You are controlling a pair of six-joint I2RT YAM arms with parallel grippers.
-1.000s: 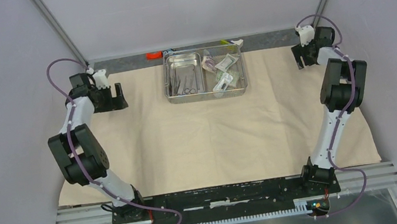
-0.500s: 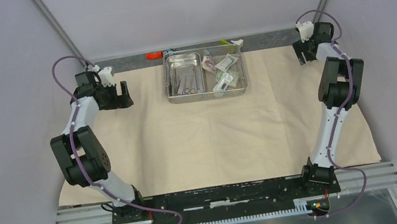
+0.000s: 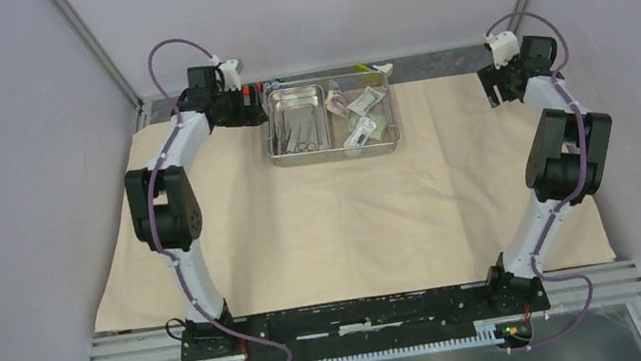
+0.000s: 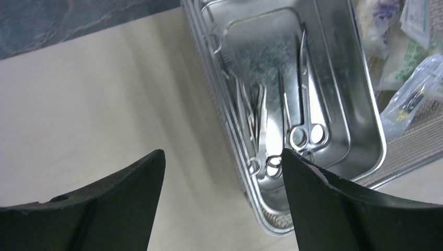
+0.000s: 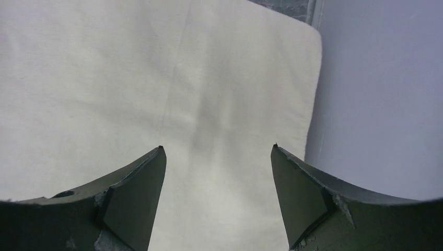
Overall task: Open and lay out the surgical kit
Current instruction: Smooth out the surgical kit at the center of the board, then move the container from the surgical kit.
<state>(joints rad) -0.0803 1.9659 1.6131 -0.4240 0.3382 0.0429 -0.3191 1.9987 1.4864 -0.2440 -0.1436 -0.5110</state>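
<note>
Since the earlier frame, the left arm has been swung from the left part of the cloth to the far edge, and the left gripper [image 3: 250,108] is now positioned just beside the left side of the steel tray [image 3: 337,155]. The right arm has been shifted only slightly, toward the far right corner.

The beige cloth wrap [image 3: 352,224] is spread flat over the table. The steel tray is seated on its far middle portion. The inner tray [image 4: 261,52] is located in the left half of the steel tray. The scissors [image 4: 305,104] and forceps [image 4: 251,120] are laid lengthwise inside it, ring handles toward the near end. The sealed packets [image 3: 359,112] are piled in the right half.

In the left wrist view, the left gripper [image 4: 222,157] is seen with its fingers spread wide and nothing between them, above the left rim of the tray. The right gripper [image 5: 217,149] is likewise spread wide and unloaded, above the cloth near its far right corner.
</note>
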